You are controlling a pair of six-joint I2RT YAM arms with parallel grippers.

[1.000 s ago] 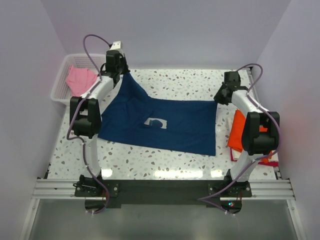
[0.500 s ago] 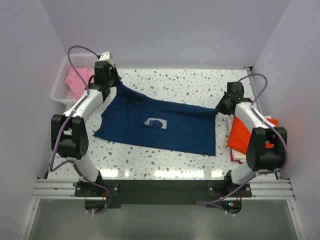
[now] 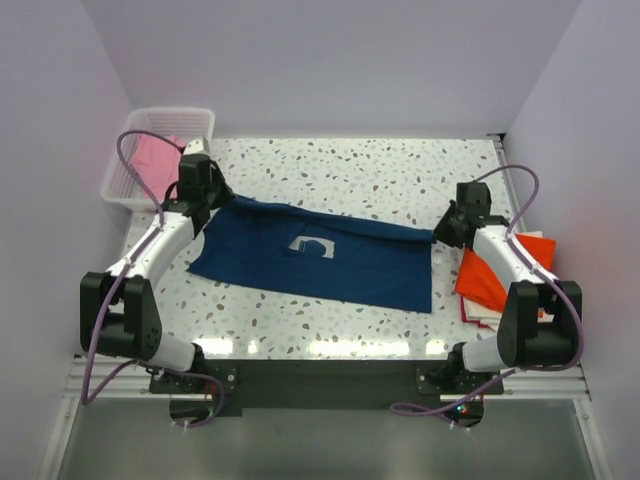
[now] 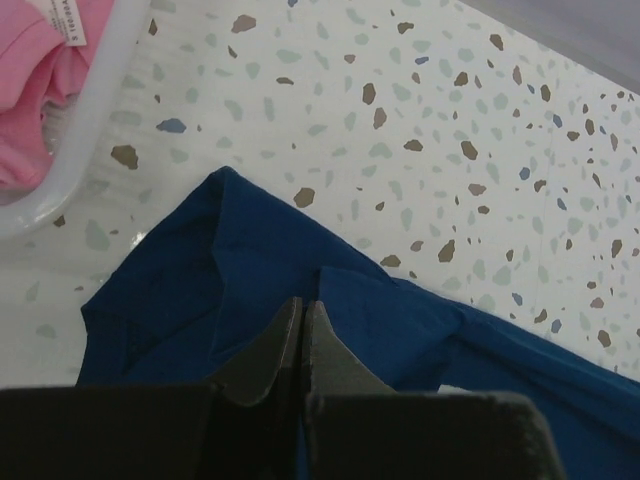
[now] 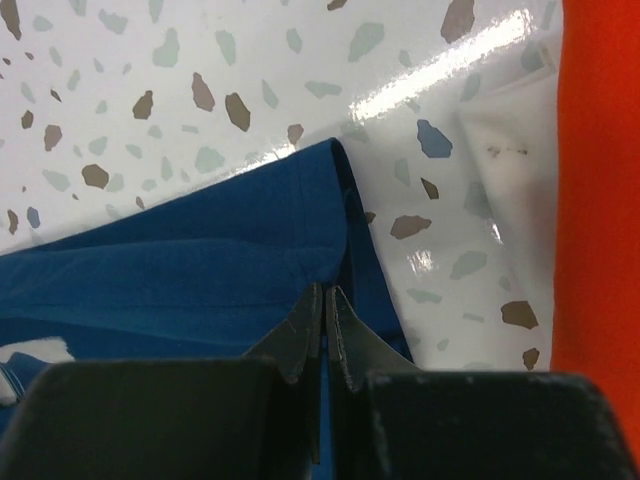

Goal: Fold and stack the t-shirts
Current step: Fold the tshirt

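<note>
The navy blue t-shirt (image 3: 320,260) with a pale chest print lies across the middle of the speckled table, its far edge being folded toward the front. My left gripper (image 3: 205,196) is shut on its far left corner, seen in the left wrist view (image 4: 303,302) pinching navy cloth (image 4: 200,280). My right gripper (image 3: 441,230) is shut on its far right corner, seen in the right wrist view (image 5: 322,290) pinching the navy hem (image 5: 220,270). An orange t-shirt (image 3: 490,275) lies at the right edge. A pink t-shirt (image 3: 150,155) lies in the basket.
A white lattice basket (image 3: 195,120) stands at the far left corner; its rim shows in the left wrist view (image 4: 90,140). White and pink cloth (image 3: 480,312) lies under the orange shirt. Purple walls close in on three sides.
Both grippers have come toward the front with the shirt's far edge, still raised above the table. The shirt's far half is now being folded over the front half.
</note>
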